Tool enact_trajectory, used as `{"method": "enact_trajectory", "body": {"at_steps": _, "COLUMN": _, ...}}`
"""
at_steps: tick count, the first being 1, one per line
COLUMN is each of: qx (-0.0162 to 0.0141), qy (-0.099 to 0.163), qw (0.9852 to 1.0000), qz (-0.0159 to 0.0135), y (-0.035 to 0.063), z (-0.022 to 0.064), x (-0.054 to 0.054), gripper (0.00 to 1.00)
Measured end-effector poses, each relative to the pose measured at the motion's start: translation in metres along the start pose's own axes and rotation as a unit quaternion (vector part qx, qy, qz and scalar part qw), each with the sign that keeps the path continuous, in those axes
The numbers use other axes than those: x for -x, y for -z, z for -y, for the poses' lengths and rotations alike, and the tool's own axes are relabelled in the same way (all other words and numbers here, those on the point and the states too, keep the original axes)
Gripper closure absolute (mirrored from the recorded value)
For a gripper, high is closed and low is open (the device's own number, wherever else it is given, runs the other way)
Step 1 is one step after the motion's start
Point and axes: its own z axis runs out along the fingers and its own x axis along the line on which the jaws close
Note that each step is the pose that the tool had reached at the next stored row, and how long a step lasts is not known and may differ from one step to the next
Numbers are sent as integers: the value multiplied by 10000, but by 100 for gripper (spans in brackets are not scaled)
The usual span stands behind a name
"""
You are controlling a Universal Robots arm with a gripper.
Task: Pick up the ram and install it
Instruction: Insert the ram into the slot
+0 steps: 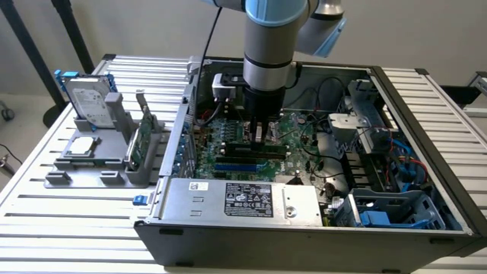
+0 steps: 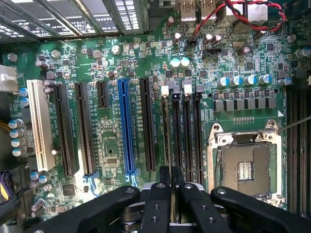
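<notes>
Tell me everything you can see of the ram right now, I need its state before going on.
The ram shows edge-on in the wrist view as a thin, dark, straight stick. It stands upright on its long edge, lined up with the motherboard's memory slots next to the CPU socket. The gripper pinches its upper edge between both fingers. In the exterior view the gripper is low inside the open computer case. I cannot tell whether it is fully seated.

A hard drive [image 1: 90, 101] stands in a grey holder [image 1: 91, 168] beside the computer case [image 1: 426, 142].
</notes>
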Motion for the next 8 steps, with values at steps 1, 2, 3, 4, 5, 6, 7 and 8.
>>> {"method": "enact_trajectory", "body": {"at_steps": 1, "qx": 0, "qy": 0, "qw": 10000, "qz": 0, "y": 0, "z": -2, "x": 0, "gripper": 86}}
{"method": "enact_trajectory", "body": {"at_steps": 2, "qx": 0, "qy": 0, "qw": 10000, "qz": -1, "y": 1, "z": -4, "x": 0, "gripper": 86}}
{"method": "enact_trajectory", "body": {"at_steps": 3, "qx": 0, "qy": 1, "qw": 10000, "qz": -1, "y": 1, "z": -5, "x": 0, "gripper": 86}}
{"method": "enact_trajectory", "body": {"at_steps": 4, "qx": 0, "qy": 3, "qw": 10000, "qz": -1, "y": 1, "z": -5, "x": 0, "gripper": 86}}
{"method": "enact_trajectory", "body": {"at_steps": 5, "qx": 0, "qy": 6, "qw": 10000, "qz": 0, "y": 0, "z": -5, "x": 1, "gripper": 86}}
{"method": "enact_trajectory", "body": {"at_steps": 6, "qx": 0, "qy": 8, "qw": 10000, "qz": 0, "y": 0, "z": -5, "x": 2, "gripper": 86}}
{"method": "enact_trajectory", "body": {"at_steps": 7, "qx": 0, "qy": 12, "qw": 10000, "qz": -1, "y": 0, "z": -5, "x": 2, "gripper": 86}}
{"method": "enact_trajectory", "body": {"at_steps": 8, "qx": 0, "qy": 16, "qw": 10000, "qz": 0, "y": 0, "z": -5, "x": 3, "gripper": 86}}
